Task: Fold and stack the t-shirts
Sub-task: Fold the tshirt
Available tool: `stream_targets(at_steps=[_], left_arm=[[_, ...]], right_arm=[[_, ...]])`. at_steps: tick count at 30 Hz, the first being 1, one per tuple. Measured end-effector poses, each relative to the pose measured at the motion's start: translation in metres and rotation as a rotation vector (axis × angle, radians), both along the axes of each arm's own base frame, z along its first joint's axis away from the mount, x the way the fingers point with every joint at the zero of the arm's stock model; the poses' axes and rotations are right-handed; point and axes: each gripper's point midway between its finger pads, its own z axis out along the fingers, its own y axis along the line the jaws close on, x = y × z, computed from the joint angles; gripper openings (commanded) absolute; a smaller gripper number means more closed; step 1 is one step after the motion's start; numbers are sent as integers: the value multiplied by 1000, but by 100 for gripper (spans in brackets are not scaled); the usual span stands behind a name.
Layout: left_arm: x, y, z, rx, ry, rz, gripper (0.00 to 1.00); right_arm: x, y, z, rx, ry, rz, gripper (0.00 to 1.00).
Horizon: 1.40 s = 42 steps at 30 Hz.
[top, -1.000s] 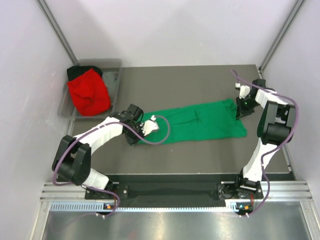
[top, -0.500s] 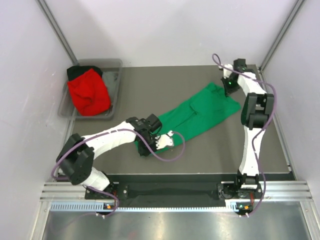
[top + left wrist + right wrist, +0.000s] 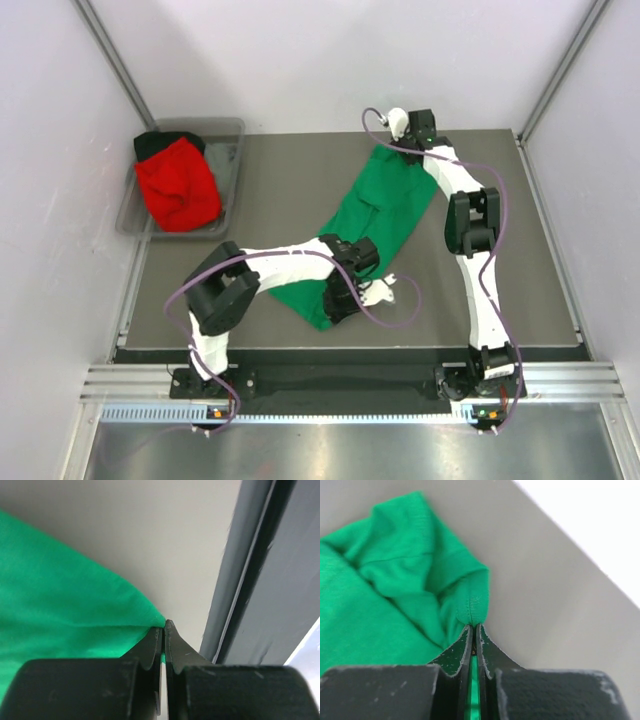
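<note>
Green t-shirt (image 3: 375,215) is stretched diagonally across the tabletop (image 3: 280,190). Its near corner is clamped by the jaws of the inward-bent left arm (image 3: 285,262), and its far end by those of the fully extended right arm (image 3: 482,300).

The dark grey table (image 3: 270,190) carries a green t-shirt (image 3: 380,210) stretched diagonally from its far edge toward the near middle, and a grey bin (image 3: 228,165) at its far-left corner

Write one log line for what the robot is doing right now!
left gripper: shut on green t-shirt corner | right gripper: shut on its other end | shirt: stretched slantwise on table | red t-shirt: in grey bin
</note>
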Motion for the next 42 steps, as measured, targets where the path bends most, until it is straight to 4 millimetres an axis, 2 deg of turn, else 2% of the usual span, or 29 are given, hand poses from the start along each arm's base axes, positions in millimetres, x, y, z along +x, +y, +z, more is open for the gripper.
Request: stream_targets(at_steps=[6, 9, 13, 17, 18, 19, 20, 21, 22, 23, 24, 26, 29, 30, 32, 33, 35, 36, 37, 38, 39, 40, 41, 42], left_arm=[[-15, -34, -3, -19, 13, -57, 0], [-23, -52, -6, -26, 11, -87, 0], [-26, -73, -8, -37, 6, -99, 2], [-22, -92, -7, -55, 1, -92, 12], [-21, -96, -6, -63, -3, -91, 23], [-20, -99, -4, -69, -6, -90, 26], [-19, -102, -2, -75, -9, -85, 28], [-19, -105, 1, -79, -12, -81, 33], [-19, -107, 3, -83, -17, -81, 39], [-19, -109, 6, -87, -22, -80, 52], [-20, -112, 8, -94, -31, -81, 76], [-20, -111, 14, -92, -49, -74, 88], [-18, -110, 40, -120, -90, -65, 94], [-16, -110, 51, -135, -106, -62, 99], [-9, -113, 85, -198, -165, -43, 99], [-3, -115, 104, -240, -200, -26, 99], [6, -112, 139, -321, -235, 16, 99], [14, -106, 156, -365, -234, 59, 99], [24, -99, 169, -400, -226, 111, 98], [42, -87, 180, -431, -229, 189, 95], [64, -72, 187, -453, -229, 283, 93], [83, -58, 188, -466, -226, 363, 90], [103, -40, 185, -474, -222, 462, 86], [125, -15, 176, -462, -212, 586, 77]], right_arm=[[29, 6, 21, 14, -142, 1, 0], [42, 10, 25, 7, -205, 8, 0], [54, 21, 13, 3, -252, 23, 0], [60, 35, 3, 6, -287, 42, 0], [61, 39, 2, 9, -300, 47, 5], [63, 44, 3, 13, -313, 51, 26], [64, 48, 5, 21, -326, 49, 39], [66, 52, 9, 25, -348, 46, 58], [68, 55, 15, 36, -374, 40, 62], [71, 57, 22, 36, -406, 36, 65], [74, 57, 31, 47, -445, 22, 73], [69, 51, 40, 55, -458, -10, 77], [56, 38, 66, 70, -466, -65, 80], [49, 31, 81, 85, -469, -90, 80], [24, 14, 119, 132, -461, -143, 80], [8, 6, 147, 175, -468, -173, 80], [-30, -8, 196, 263, -471, -208, 79], [-55, -11, 227, 326, -483, -210, 77], [-82, -15, 254, 391, -496, -210, 76], [-112, -18, 275, 455, -497, -208, 75], [-141, -17, 292, 522, -493, -193, 73], [-167, -10, 296, 589, -470, -166, 73], [-189, -3, 292, 639, -430, -141, 73], [-216, 8, 278, 703, -354, -104, 69]])
